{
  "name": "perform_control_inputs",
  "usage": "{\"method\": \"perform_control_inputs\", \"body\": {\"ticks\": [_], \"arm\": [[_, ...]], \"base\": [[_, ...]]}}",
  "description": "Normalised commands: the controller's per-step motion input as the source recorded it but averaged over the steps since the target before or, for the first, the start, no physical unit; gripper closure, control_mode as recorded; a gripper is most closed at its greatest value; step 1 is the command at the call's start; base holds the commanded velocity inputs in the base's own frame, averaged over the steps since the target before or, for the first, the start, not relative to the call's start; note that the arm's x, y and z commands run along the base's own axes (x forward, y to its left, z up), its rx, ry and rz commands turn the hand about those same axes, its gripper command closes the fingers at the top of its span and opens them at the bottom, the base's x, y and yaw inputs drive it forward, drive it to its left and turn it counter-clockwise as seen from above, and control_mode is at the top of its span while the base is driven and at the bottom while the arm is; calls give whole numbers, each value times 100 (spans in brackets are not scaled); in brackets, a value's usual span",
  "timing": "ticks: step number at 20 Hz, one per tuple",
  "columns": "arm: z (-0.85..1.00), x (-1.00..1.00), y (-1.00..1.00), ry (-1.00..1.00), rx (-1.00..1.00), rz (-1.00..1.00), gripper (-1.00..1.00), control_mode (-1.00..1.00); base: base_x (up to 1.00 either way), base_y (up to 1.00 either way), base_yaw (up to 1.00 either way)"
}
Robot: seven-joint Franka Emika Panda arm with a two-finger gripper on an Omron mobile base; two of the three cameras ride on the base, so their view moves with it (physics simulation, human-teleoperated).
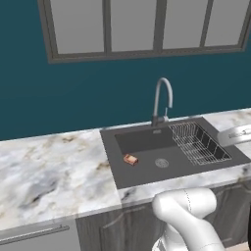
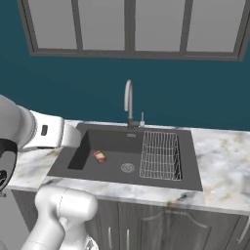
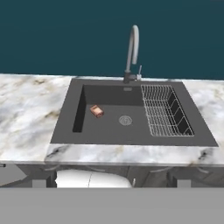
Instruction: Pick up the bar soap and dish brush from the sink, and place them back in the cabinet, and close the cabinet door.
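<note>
Soap lies on the sink floor left of the drain; I cannot tell my claw's state.

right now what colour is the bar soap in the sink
Orange-red with a paler tan face; the bar soap lies on the sink floor, clearest in the hand view.
</note>
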Motion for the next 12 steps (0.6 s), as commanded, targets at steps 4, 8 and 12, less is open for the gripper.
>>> {"method": "perform_control_inputs", "body": {"ticks": [4, 8, 12], "arm": [[0, 0, 0, 0, 0, 0, -100, 100], [0, 0, 0, 0, 0, 0, -100, 100], [0, 0, 0, 0, 0, 0, -100, 100]], "base": [[43, 0, 2], [36, 0, 9], [24, -1, 4]]}}
